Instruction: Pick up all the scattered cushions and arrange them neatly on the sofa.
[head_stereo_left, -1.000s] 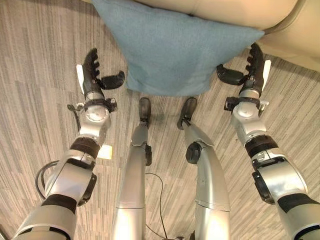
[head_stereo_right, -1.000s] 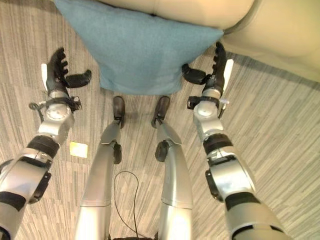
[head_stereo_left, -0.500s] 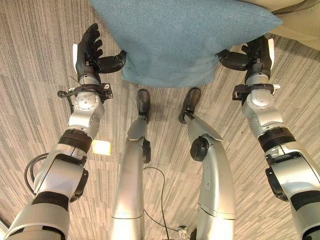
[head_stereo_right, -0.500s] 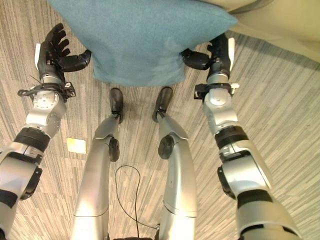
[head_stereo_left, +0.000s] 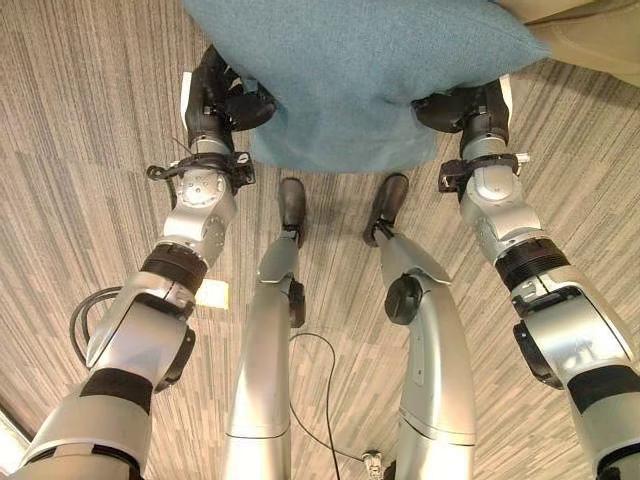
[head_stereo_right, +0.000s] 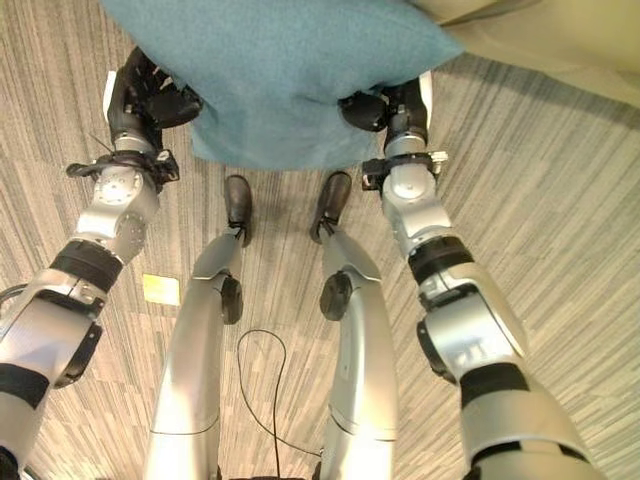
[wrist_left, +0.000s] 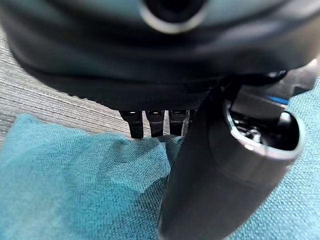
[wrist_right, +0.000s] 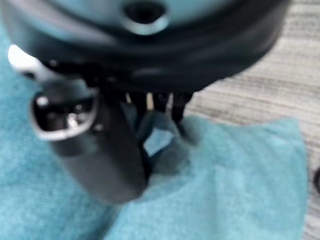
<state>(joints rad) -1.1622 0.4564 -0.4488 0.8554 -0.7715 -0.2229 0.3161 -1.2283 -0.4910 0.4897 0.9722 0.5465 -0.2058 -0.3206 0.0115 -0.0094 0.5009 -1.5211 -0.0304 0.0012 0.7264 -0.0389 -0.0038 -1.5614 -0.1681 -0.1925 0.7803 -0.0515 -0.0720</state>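
1. Floor (head_stereo_left: 80, 150): carpet in grey-beige, fine streaked lines; the streaks change direction from patch to patch, so it reads as square tiles laid crosswise.
2. Small pale yellow square patch (head_stereo_left: 210, 293) lying flat on the carpet, on the left side of the scene; same item seen in the right eye view (head_stereo_right: 160, 289). Cannot tell what it is, paper or a marker.
3. Same streaked carpet visible past the fingers in the left wrist view (wrist_left: 45, 100) and in the right wrist view (wrist_right: 260, 95).
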